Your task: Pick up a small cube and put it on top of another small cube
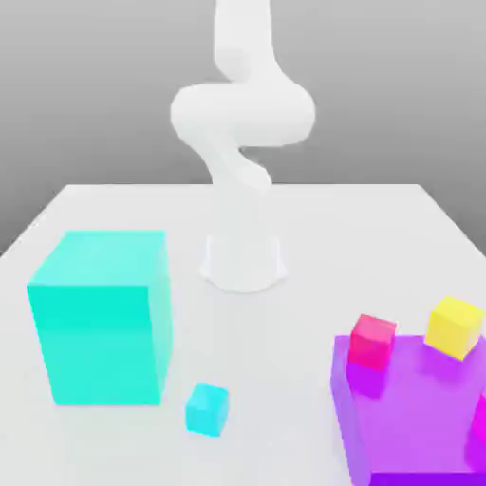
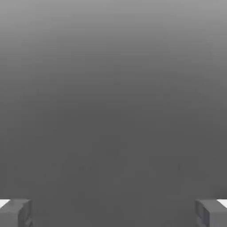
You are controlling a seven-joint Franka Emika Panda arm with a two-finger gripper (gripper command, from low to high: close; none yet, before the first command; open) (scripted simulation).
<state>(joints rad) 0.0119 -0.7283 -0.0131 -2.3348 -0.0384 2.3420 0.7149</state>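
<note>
In the exterior view, the white robot arm (image 1: 242, 119) rises from its base near the far middle of the pale grey table (image 1: 380, 237), its upper links curling upward out of the picture. The tiny plain light cyan cube (image 1: 207, 409) sits on the table near the front, just beside the lower corner of the big cyan block (image 1: 101, 318), on the side toward the exterior view's right, apart from it and untouched. The small plain yellow cube (image 1: 456, 327) rests on the far edge of a flat purple slab (image 1: 408, 422) at the exterior view's right, with the small pink-magenta cube (image 1: 372, 342) near it on the same slab, the two apart. Nothing lies on top of the yellow cube. In the hand view, the gripper (image 2: 113, 213) looks out at plain grey background; its two grey fingertips (image 2: 15, 213) stand at opposite edges of the picture, spread wide with nothing between them. Judging from this, the task is at its very start: the cyan cube is not yet approached or grasped, and reaching down to it, closing on it, lifting it, carrying it across to the slab and setting it on the yellow cube all remain to be done.
</note>
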